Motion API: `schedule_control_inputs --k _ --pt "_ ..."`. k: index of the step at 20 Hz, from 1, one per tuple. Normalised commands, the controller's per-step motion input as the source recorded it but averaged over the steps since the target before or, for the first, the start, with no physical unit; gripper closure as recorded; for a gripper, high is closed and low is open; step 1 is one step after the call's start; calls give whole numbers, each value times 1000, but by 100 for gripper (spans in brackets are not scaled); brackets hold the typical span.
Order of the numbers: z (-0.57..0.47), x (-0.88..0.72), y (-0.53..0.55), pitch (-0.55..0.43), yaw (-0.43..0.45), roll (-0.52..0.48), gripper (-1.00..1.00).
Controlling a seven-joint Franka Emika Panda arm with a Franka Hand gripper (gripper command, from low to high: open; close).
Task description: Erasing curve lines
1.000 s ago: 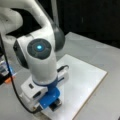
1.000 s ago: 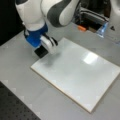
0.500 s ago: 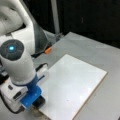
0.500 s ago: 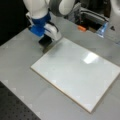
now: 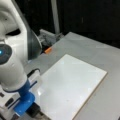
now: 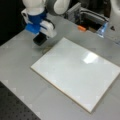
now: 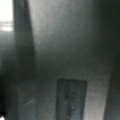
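Pincer (image 6: 40, 38) sits off the whiteboard (image 6: 75, 72), over the bare desk (image 6: 17, 62) beyond its 10 o'clock corner, pinching a black block (image 6: 39, 40). Board lies toward 4 o'clock from it. Curve lines: none visible, board looks blank.

A small orange object (image 6: 81, 28) lies on the grey table (image 6: 20, 60) beyond my whiteboard's far edge, near a metal fixture (image 6: 91, 16).
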Motion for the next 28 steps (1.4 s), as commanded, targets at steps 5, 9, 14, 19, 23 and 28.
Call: schedule_control_inputs --k 5,9,14,19,23,28 --pt "-199 187 110 -95 92 -10 100" --pt "-231 170 128 -99 54 62 100" --pt "-116 94 -31 -99 26 109 100" --pt "-29 13 -212 -90 15 133 100" --pt "-34 -11 -217 -84 12 148 100" --pt "-77 -4 -115 -98 -46 163 100"
